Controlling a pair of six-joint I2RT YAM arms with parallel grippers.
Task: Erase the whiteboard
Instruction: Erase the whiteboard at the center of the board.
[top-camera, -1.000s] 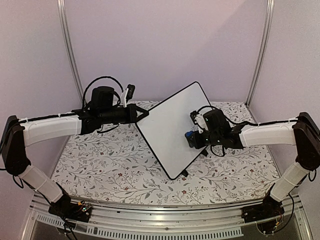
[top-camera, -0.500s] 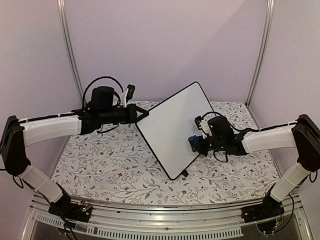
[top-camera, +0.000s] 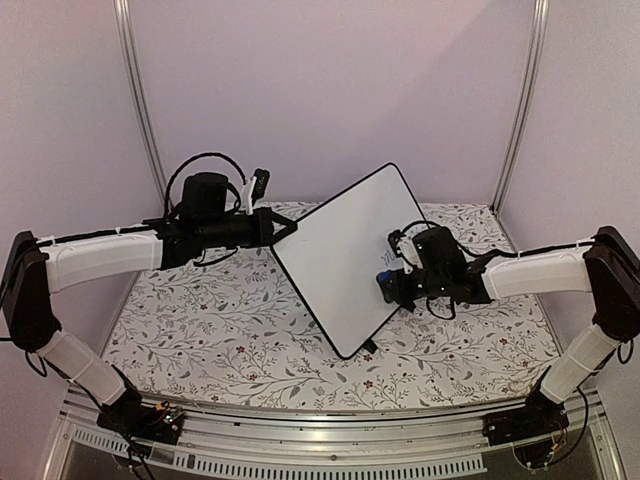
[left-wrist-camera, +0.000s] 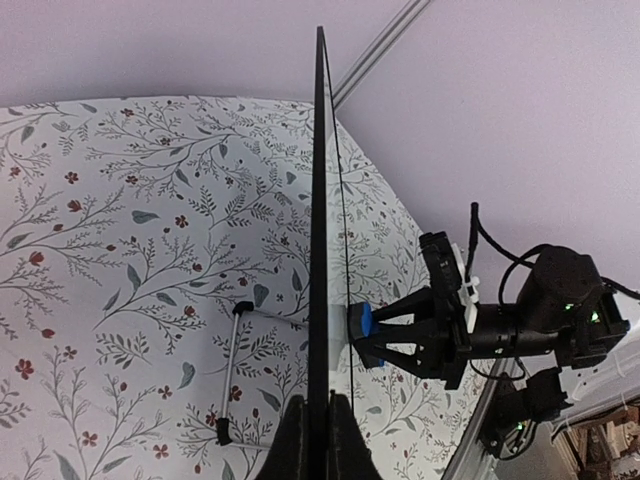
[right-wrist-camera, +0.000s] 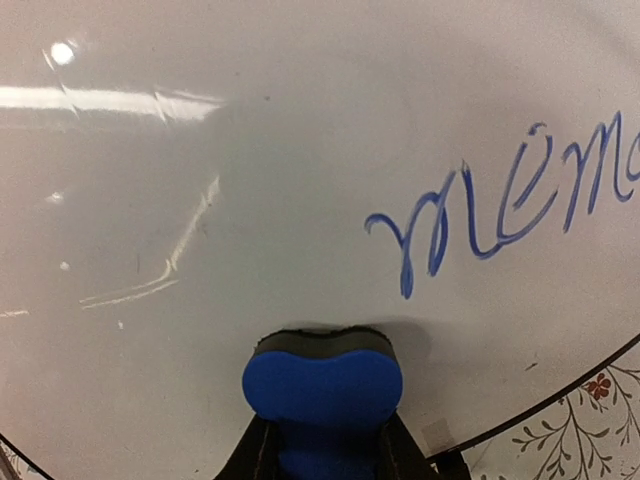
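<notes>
Floral tabletop (top-camera: 230, 320): whiteboard (top-camera: 340, 250) edge in left end effector (top-camera: 288, 230), eraser (right-wrist-camera: 322, 385) touching its face.

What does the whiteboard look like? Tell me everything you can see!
The whiteboard is a big, flat, shiny white rectangle with a thin black rim and rounded corners. It is held up on edge, tilted like a diamond over the flowery table. The left hand pinches its rim. The right hand presses a blue eraser against its face. Blue curly writing starting "mem" sits near one edge, beside faint smears.
</notes>
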